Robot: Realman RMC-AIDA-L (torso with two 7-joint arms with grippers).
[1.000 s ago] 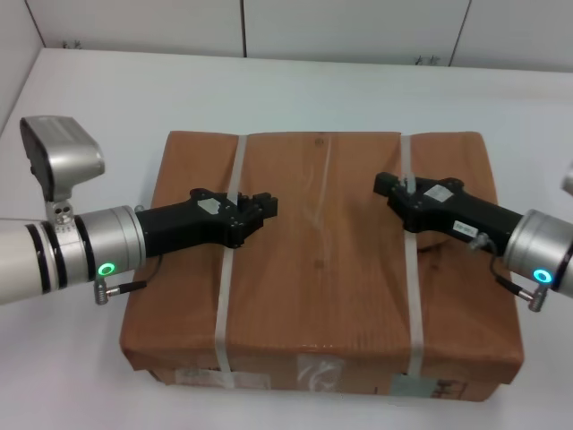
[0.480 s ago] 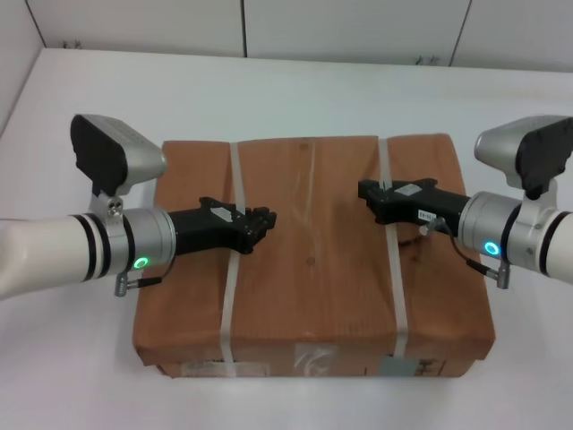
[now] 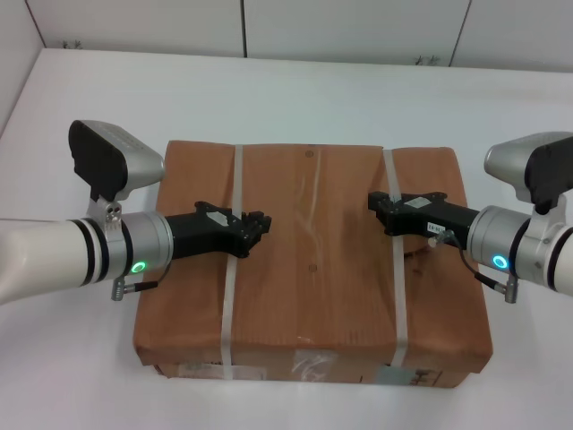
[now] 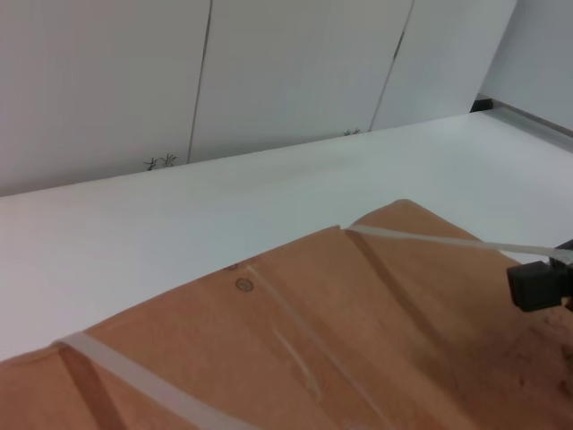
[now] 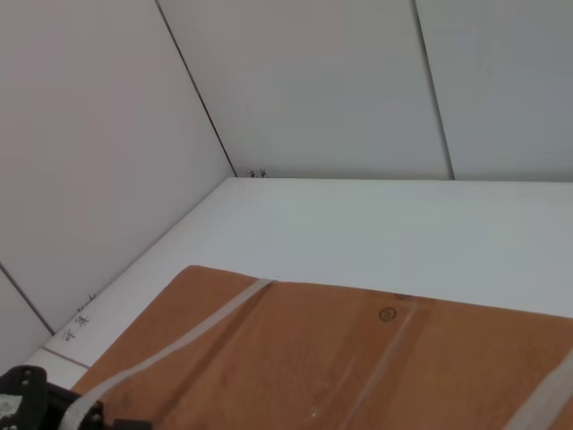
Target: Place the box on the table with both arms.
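1. From the head view, we see the large flat brown-paper-wrapped rectangular box (image 3: 313, 260) lying on the wide white smooth counter (image 3: 295, 90), near the robot's edge. Two whitish plastic straps cross its top, the left strap (image 3: 231, 269) and the right strap (image 3: 396, 260). Our left claw (image 3: 258, 224) sits over the left strap and our right claw (image 3: 380, 204) over the right strap, each arm reaching inward from its own side. Each claw appears pinched on its strap, though we judge this from the strap running straight under the fingertips; the grip itself is not plainly visible.

2. In the left wrist view, we see the box's brown top (image 4: 295, 358), a strap across it, the white counter beyond, and the right claw (image 4: 537, 285) far off at the edge, with the strap taut to it.

3. In the right wrist view, we see the same brown top (image 5: 358, 358), and the left claw (image 5: 36, 399) at a corner beside its strap.

4. We judge the box stiff but probably heavy for thin straps. The paper looks smooth and offers no hold, so the straps are the sensible grip points. They could slip or bite, so both sides should move level and together.
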